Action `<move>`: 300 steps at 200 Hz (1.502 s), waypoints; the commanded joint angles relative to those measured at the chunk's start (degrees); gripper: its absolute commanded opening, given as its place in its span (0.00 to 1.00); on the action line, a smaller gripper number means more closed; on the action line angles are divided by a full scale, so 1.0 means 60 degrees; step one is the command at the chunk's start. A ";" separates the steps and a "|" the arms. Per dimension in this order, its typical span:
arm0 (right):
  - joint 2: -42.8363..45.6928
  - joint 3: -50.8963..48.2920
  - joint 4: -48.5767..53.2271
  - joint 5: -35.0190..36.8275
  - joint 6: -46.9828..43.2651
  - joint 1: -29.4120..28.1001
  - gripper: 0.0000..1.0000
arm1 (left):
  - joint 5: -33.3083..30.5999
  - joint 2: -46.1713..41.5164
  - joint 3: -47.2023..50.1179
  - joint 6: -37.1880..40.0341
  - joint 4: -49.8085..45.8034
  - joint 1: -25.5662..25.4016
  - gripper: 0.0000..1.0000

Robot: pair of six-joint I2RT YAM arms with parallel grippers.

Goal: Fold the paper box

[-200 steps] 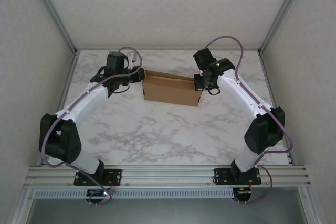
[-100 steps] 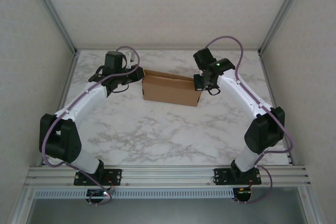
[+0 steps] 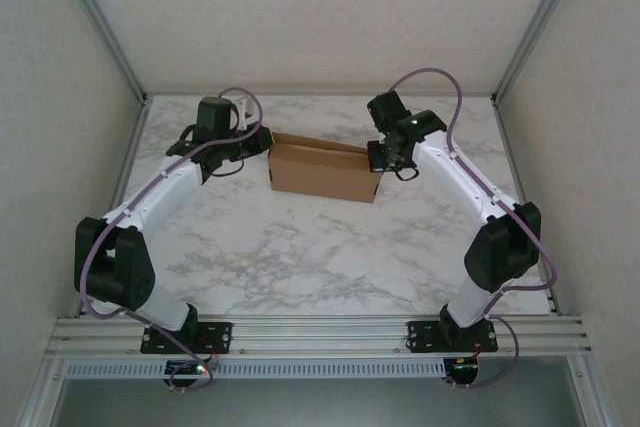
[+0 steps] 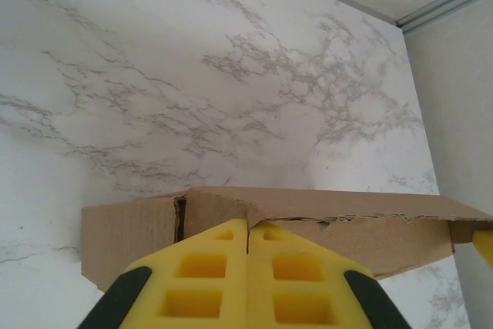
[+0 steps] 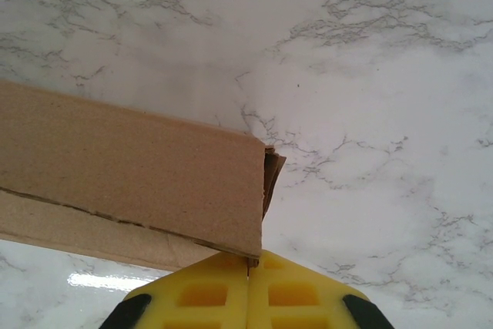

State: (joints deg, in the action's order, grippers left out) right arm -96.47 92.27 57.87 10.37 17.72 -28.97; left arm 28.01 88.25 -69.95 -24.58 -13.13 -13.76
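No legible writing in any view.
The box (image 3: pixel 325 170) shows plain brown card on every face, and the yellow pads (image 4: pixel 208 283) carry only moulded square recesses. The one sign of any kind is a small green light (image 3: pixel 414 124) glowing on the right arm (image 3: pixel 470 187), upper right of centre in the top view.

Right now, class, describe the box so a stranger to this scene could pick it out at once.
Over the marble table, look at the far half, between the left gripper and the right gripper. The box is held there in the air: the only brown cardboard thing against white marble.
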 commanded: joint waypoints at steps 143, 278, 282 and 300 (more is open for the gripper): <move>0.0184 -0.0200 0.0031 0.0583 -0.0435 -0.0055 0.04 | -0.2541 -0.0680 0.0288 0.1943 -0.0495 0.0240 0.00; 0.0873 -0.1880 -0.1471 0.0352 -0.0005 -0.0055 0.00 | -0.2764 -0.1293 0.2123 0.1521 0.0650 -0.0281 0.00; 0.0916 -0.1973 -0.1558 0.0352 0.0015 -0.0063 0.00 | -0.2782 -0.1330 0.2195 0.1481 0.0683 -0.0282 0.00; 0.1101 -0.2355 -0.1870 0.0382 0.0136 -0.0057 0.00 | -0.2869 -0.1475 0.2503 0.1416 0.0742 -0.0300 0.00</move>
State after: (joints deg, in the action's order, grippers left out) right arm -91.53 82.00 44.95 9.32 16.58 -29.93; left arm 15.29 80.90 -58.02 -14.63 -7.09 -15.73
